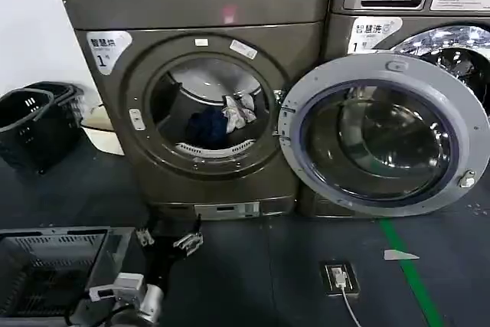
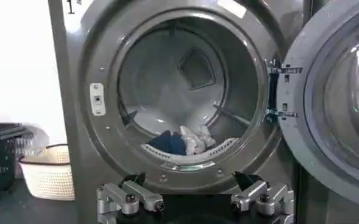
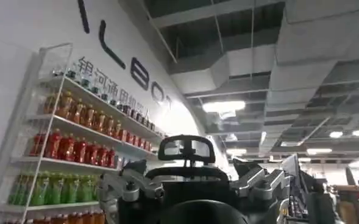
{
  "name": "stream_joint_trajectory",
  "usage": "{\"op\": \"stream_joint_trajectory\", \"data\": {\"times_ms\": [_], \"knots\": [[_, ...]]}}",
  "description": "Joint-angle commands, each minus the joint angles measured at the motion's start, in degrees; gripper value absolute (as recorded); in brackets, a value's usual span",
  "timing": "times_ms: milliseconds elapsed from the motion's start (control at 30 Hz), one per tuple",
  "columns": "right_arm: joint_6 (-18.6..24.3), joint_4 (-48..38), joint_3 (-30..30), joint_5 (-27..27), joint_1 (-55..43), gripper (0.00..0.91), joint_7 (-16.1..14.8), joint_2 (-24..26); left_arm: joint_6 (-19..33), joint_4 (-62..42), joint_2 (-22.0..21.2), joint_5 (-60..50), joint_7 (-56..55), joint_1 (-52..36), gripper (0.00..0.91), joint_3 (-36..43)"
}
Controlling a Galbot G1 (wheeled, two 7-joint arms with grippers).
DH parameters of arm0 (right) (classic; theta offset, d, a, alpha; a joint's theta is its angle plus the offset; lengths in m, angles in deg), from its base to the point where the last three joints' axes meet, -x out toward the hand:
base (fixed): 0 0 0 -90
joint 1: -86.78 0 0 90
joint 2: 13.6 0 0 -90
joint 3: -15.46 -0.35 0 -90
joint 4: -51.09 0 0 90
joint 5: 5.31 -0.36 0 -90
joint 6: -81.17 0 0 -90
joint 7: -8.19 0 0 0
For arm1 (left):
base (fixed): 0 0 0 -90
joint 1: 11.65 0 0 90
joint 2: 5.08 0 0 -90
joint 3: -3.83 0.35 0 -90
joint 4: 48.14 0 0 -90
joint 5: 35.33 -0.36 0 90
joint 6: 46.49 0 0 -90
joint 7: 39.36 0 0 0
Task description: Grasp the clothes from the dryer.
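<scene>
Inside the dark bronze-grey front-loading dryer [image 1: 195, 89], door open, lies the navy and white-grey clothes heap [image 2: 182, 142]. Low before it, the left gripper [image 2: 194, 201] gapes wide, empty. Right gripper [image 3: 194, 190] spread wide too.

The dryer [image 1: 203, 89] is placed centre-left, door [image 1: 385, 134] swung fully open to its right and hinged at the porthole's right edge. The clothes [image 1: 222, 122] are heaped low in the drum, toward the front lip, two garments touching side by side. A second machine [image 1: 413, 5] is set just right of the dryer, partly covered by the open door. Baskets [image 1: 34, 122] are stacked on the floor left of the dryer, a basket [image 2: 46, 172] between them and the dryer. A plastic crate [image 1: 53, 266] is seen at near left. The left gripper [image 1: 168, 240] is held low before the dryer, below the porthole, fingers spread. A floor socket [image 1: 339, 277] lies at near right.
</scene>
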Motion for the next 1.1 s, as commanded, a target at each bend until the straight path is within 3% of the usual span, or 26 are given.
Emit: {"op": "stream_joint_trajectory", "data": {"times_ms": [33, 567, 1100], "knots": [[0.1, 0.1, 0.0, 0.0, 0.0, 0.907, 0.0, -0.1, 0.0, -0.2, 0.0, 0.0, 0.0, -0.2, 0.907, -0.1], [5.7, -0.1, -0.2, -1.3, 0.1, 0.907, -2.6, -0.4, 0.5, 0.2, 0.2, 0.4, 0.3, -1.1, 0.907, -0.2], [7.5, 0.7, -0.3, -1.5, 0.5, 0.907, -3.7, -0.9, 1.1, 0.9, 0.1, -0.2, -0.6, -0.9, 0.907, -0.5]]}}
